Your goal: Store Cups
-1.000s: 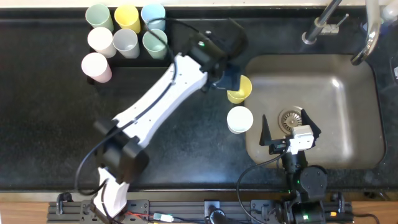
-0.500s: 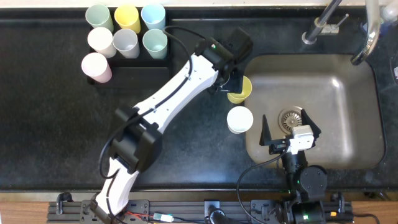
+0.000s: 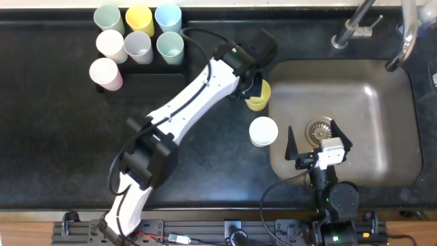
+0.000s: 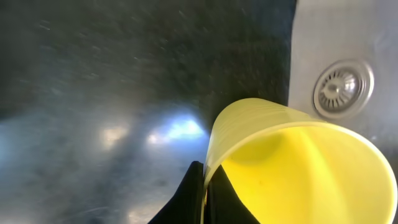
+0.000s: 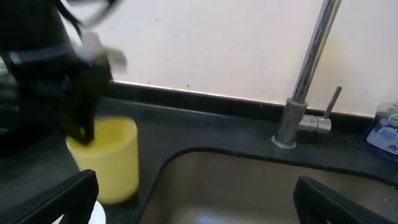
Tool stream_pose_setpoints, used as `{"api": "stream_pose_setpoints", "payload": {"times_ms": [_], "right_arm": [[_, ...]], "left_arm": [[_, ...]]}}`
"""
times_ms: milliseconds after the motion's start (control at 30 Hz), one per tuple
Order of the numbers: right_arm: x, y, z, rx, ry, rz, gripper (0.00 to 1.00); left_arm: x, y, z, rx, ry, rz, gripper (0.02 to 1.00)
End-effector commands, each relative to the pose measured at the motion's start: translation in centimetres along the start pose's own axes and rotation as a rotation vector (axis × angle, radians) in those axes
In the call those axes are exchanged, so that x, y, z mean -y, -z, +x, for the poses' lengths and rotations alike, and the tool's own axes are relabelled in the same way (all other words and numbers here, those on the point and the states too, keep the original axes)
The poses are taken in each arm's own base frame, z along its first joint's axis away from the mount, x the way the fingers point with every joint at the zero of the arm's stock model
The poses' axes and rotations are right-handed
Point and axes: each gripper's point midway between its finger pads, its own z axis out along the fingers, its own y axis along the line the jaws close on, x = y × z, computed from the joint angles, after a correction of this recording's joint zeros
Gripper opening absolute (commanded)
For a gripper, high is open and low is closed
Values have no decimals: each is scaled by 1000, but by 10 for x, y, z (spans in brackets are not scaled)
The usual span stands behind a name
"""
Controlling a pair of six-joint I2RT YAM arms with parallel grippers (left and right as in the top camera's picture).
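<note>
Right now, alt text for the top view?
The left gripper pinches the rim of a yellow cup at the sink's left edge, a white cup beside it. Seven cups stand grouped on the counter; the right gripper hangs open over the sink.

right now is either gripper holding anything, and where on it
The left gripper pinches the yellow cup by its rim, one finger inside the wall, one outside. The right gripper is open and holds nothing.
</note>
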Motion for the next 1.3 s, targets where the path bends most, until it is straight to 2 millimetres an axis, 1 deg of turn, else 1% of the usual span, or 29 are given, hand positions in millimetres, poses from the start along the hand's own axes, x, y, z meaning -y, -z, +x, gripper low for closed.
{"api": "stream_pose_setpoints", "payload": {"times_ms": [33, 67, 133, 233, 300, 367, 433, 533, 600, 667, 733, 767, 867, 967, 1100, 1300], "right_arm": [[0, 0, 3, 1, 2, -4, 993], [0, 0, 3, 1, 2, -4, 998], [0, 0, 3, 1, 2, -4, 996], [-1, 0, 3, 1, 2, -4, 998], [0, 0, 3, 1, 2, -4, 998], [-1, 0, 3, 1, 2, -4, 996], [0, 0, 3, 1, 2, -4, 998], [0, 0, 3, 1, 2, -4, 998], [-1, 0, 3, 1, 2, -4, 996], [-1, 0, 3, 1, 2, -4, 996], [0, 0, 3, 1, 2, -4, 996], [0, 0, 3, 1, 2, -4, 996], [0, 0, 3, 1, 2, -4, 996], [-1, 0, 3, 1, 2, -4, 998], [0, 0, 3, 1, 2, -4, 996], [-1, 0, 3, 1, 2, -4, 996]], "left_arm": [[-56, 128, -56, 300, 141, 28, 34], [-74, 149, -62, 340, 182, 27, 36], [-112, 182, -67, 394, 270, 8, 36], [-169, 212, -60, 418, 377, -60, 36], [-203, 222, -52, 413, 445, -111, 36], [-229, 225, -43, 400, 539, -143, 36], [-256, 224, -28, 379, 722, -189, 36], [-283, 213, -1, 346, 1051, -270, 36], [-289, 200, 9, 332, 1200, -292, 36], [-294, 182, 17, 317, 1340, -308, 36], [-296, 164, 23, 308, 1442, -316, 36], [-296, 156, 22, 307, 1464, -309, 36], [-292, 129, 15, 275, 1477, -255, 36], [-289, 112, 11, 239, 1479, -248, 36], [-290, 98, 11, 209, 1478, -275, 36], [-292, 87, 12, 188, 1477, -301, 36]]}}
